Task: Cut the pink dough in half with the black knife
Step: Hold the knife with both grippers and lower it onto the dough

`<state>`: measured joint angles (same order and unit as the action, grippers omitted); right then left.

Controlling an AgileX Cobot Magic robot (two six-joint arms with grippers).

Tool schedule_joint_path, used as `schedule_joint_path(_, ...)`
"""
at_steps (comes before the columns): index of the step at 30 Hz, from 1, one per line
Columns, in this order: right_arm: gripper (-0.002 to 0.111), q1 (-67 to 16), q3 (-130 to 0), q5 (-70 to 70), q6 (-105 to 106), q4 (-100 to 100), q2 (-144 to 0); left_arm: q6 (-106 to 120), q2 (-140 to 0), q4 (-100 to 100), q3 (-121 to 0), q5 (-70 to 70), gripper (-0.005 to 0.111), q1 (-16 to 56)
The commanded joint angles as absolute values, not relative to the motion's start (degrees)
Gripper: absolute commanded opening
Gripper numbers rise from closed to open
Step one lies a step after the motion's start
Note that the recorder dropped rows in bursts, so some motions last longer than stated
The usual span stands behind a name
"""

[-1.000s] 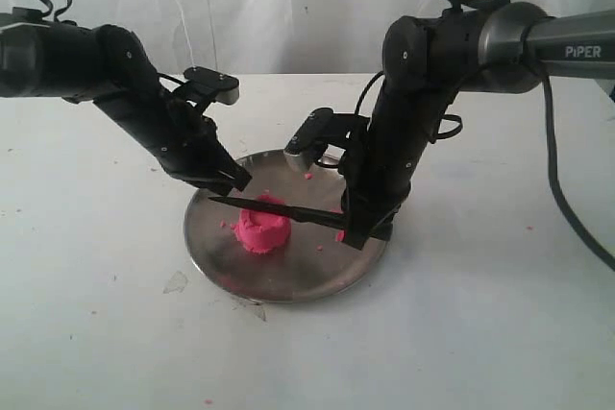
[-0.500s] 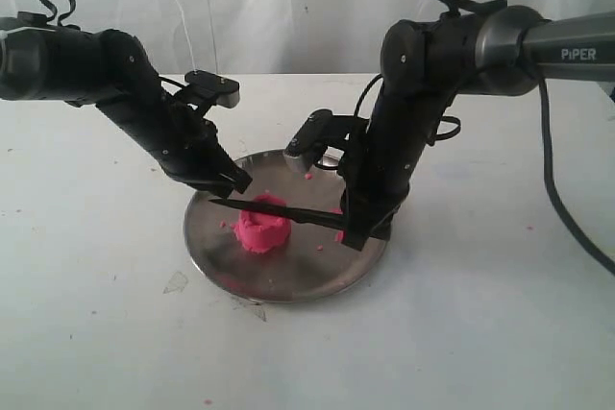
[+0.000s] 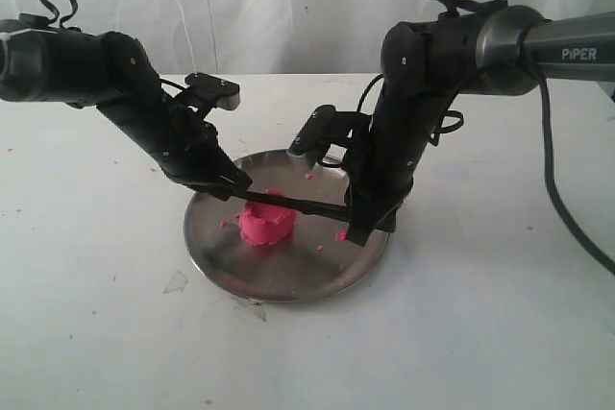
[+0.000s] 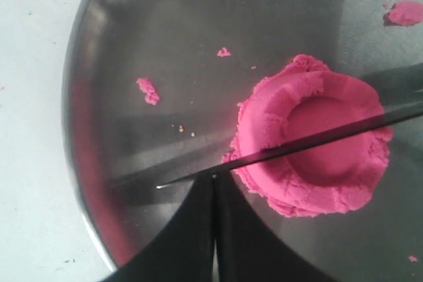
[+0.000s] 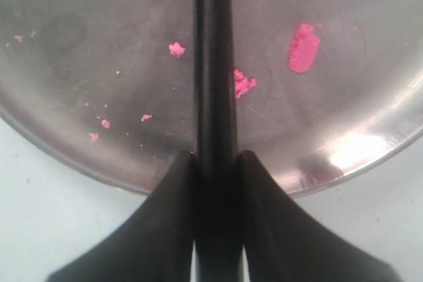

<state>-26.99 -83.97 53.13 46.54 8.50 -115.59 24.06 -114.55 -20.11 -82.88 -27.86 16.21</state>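
The pink dough (image 3: 263,224), one round mound with a dented top, sits on the steel plate (image 3: 288,280). The black knife (image 3: 293,204) lies across the top of the dough (image 4: 310,140), its blade (image 4: 297,146) running over the middle dent. My right gripper (image 3: 363,223) is shut on the knife's handle (image 5: 215,97) over the plate's right rim. My left gripper (image 3: 236,185) is shut, and its fingertips (image 4: 205,186) meet the blade near its point, just beside the dough. The dough is out of the right wrist view.
Small pink crumbs (image 5: 304,47) lie scattered on the plate (image 5: 99,37), one near the right gripper (image 3: 340,234), more beside the mound (image 4: 149,90). White tabletop (image 3: 480,314) surrounds the plate, with tiny specks on it and a white backdrop behind.
The knife has shifted a little to the right and back, so its blade now rests across the dough's top. The right gripper moved with it and kept its hold.
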Motion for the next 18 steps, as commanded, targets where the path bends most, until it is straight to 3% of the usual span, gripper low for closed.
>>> schedule_joint_path(1,0.000,-26.9,-83.9,52.6,46.1,9.4,-115.6,24.2,-114.4,-22.3,-82.6,-28.5,0.000,16.1)
schedule_joint_path(18,0.000,-26.9,-83.9,53.5,46.1,10.7,-115.6,24.2,-111.0,-24.1,-82.7,-27.4,0.000,16.1)
